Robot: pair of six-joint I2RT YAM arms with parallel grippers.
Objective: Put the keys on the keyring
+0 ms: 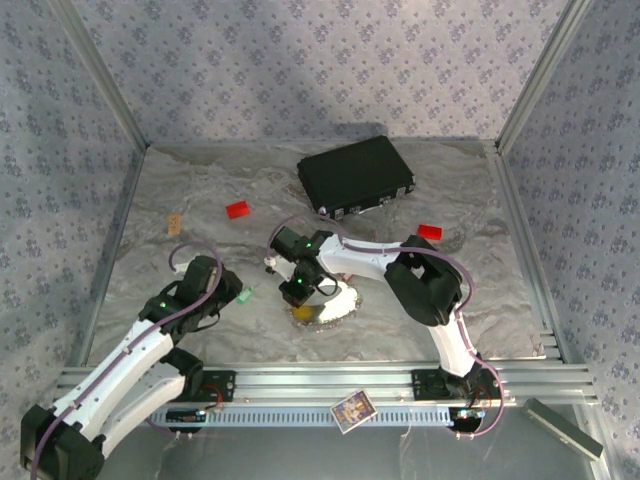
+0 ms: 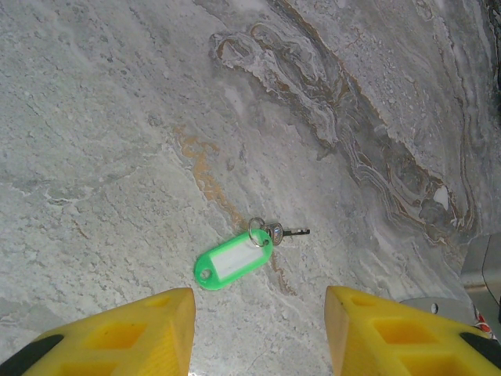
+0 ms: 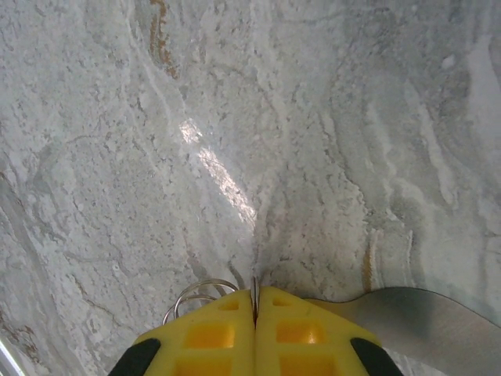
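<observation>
A green-tagged key (image 2: 233, 261) lies flat on the marbled table, its small metal key (image 2: 288, 232) pointing right. My left gripper (image 2: 260, 329) hovers just short of it, open, with the tag ahead of the gap between its yellow fingers (image 2: 156, 329). From above, the green key (image 1: 244, 295) sits just right of my left gripper (image 1: 230, 296). The pale shiny keyring (image 1: 336, 303) lies at the table's centre under my right gripper (image 1: 298, 292). That gripper (image 3: 255, 291) is shut, a thin metal edge of the keyring pinched between its pads, with wire loops (image 3: 196, 296) beside them.
A black case (image 1: 355, 172) lies at the back. Two red blocks (image 1: 237, 210) (image 1: 429, 232) and a small tan piece (image 1: 175, 224) rest on the table. A card (image 1: 351, 410) sits on the front rail. A grey metal blade (image 3: 427, 313) shows beside the right fingers.
</observation>
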